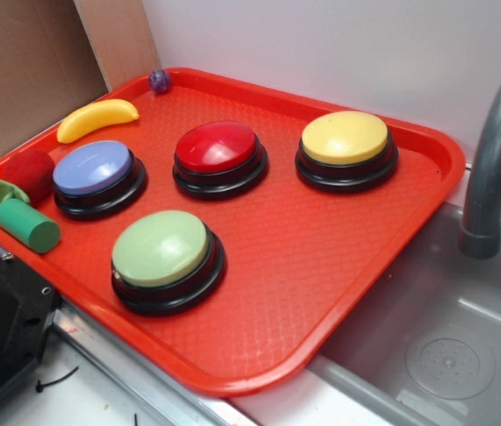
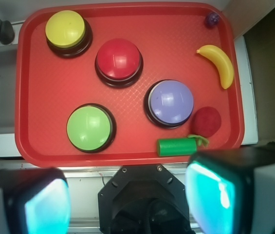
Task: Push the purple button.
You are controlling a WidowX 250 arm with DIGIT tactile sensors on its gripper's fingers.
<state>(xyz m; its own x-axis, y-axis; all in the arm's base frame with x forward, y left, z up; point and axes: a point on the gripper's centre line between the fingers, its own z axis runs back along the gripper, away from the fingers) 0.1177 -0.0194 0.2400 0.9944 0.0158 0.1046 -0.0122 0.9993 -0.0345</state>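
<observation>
The purple button (image 1: pixel 92 169) (image 2: pixel 171 102) has a periwinkle dome on a black base and sits on the red tray (image 1: pixel 321 266) (image 2: pixel 40 141), towards its left side in the exterior view. My gripper (image 2: pixel 127 202) shows only in the wrist view, high above the tray's near edge and over the robot base. It is open, with nothing between its two teal-padded fingers (image 2: pixel 210 195). It is well clear of the button. The exterior view does not show the gripper.
On the tray also stand a red button (image 1: pixel 217 147) (image 2: pixel 119 59), a yellow button (image 1: pixel 345 138) (image 2: pixel 65 29) and a green button (image 1: pixel 160 249) (image 2: pixel 89 128). A toy banana (image 1: pixel 97 119), a red ball (image 1: pixel 28 174), a green cylinder (image 1: pixel 27 225) and a small purple ball (image 1: pixel 159 81) lie along its left edge. A sink (image 1: pixel 445 337) with a grey faucet (image 1: pixel 491 169) is at right.
</observation>
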